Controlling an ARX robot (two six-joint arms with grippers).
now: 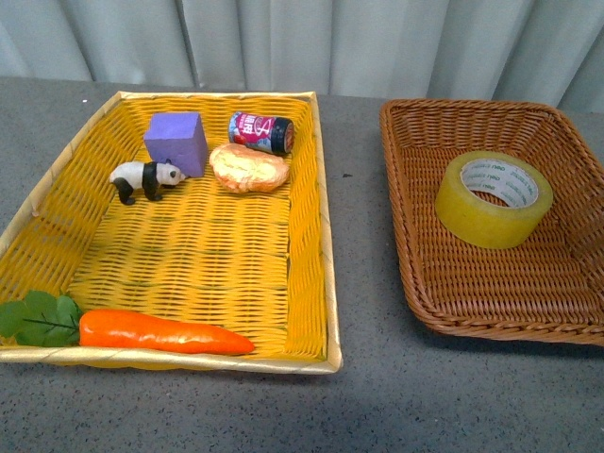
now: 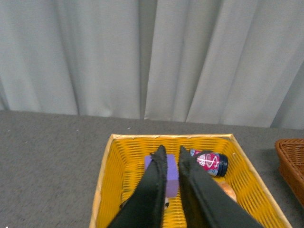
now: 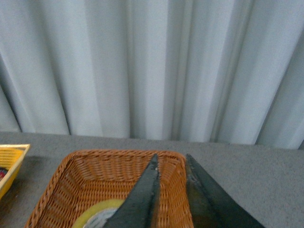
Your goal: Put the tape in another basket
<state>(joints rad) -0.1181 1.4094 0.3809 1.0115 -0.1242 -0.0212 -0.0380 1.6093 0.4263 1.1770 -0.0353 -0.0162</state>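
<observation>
The yellowish tape roll (image 1: 494, 197) lies flat inside the brown wicker basket (image 1: 566, 311) at the right of the front view. Neither arm shows in the front view. My right gripper (image 3: 170, 160) is shut and empty, held up short of the brown basket (image 3: 57, 190), with the edge of the tape (image 3: 97, 211) beyond its fingers. My left gripper (image 2: 171, 152) is shut and empty, held up short of the yellow tray (image 2: 107, 180).
The yellow woven tray (image 1: 321, 236) at the left holds a purple block (image 1: 176, 142), a toy panda (image 1: 144, 178), a red can (image 1: 261, 132), a bread roll (image 1: 249, 169) and a carrot (image 1: 160, 332). Grey table lies between the containers. A curtain hangs behind.
</observation>
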